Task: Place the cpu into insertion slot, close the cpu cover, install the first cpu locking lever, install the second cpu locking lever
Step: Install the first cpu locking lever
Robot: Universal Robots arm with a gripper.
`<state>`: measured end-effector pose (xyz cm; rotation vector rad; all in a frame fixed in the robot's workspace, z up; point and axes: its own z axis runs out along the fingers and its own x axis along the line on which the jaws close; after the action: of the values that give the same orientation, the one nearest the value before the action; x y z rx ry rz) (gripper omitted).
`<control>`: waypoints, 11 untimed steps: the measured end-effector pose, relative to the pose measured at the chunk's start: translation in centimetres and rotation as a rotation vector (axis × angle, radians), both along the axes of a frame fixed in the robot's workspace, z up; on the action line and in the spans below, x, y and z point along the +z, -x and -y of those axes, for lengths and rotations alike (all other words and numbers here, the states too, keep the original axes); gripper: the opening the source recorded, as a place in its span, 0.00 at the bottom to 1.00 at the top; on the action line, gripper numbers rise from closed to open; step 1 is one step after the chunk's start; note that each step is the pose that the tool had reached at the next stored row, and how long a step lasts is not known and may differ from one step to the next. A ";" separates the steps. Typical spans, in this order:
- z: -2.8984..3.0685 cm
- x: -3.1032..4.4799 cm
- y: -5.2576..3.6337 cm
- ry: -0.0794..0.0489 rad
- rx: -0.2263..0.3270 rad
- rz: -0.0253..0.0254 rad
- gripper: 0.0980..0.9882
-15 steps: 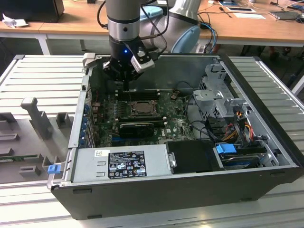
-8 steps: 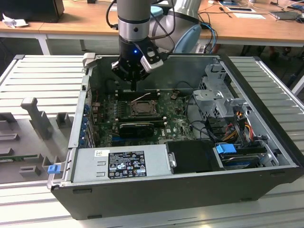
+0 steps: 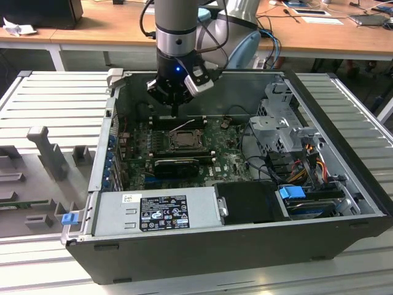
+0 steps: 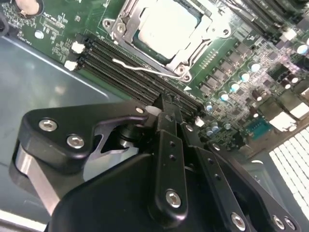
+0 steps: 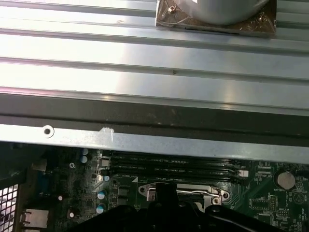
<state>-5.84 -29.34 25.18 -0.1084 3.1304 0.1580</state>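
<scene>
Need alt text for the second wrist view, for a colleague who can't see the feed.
The black pincer hangs over a green motherboard, its tips beside the memory slots. Past them, the cpu sits in the insertion slot with the cpu cover framing it. A thin wire locking lever lies along the socket's near edge.

The exterior view looks down from in front and above at the open computer case (image 3: 245, 246), far enough back to take in the whole case and the arm above the green circuit board (image 3: 227, 157). The second wrist view sits close over the pincer (image 4: 166, 104), facing the board. The first wrist view faces the case wall (image 5: 154, 142). Both wrist views share the socket (image 4: 166, 31) and the memory slots (image 5: 169, 164).
</scene>
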 end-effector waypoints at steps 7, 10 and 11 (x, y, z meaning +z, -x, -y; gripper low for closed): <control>-0.22 -1.52 -1.50 0.003 0.000 0.0000 0.01; -0.33 -1.88 -1.65 0.006 -0.001 0.0001 0.01; -0.33 -1.95 -1.69 0.006 -0.001 0.0001 0.01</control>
<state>-4.15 -29.00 23.23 -0.1071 3.1309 0.1484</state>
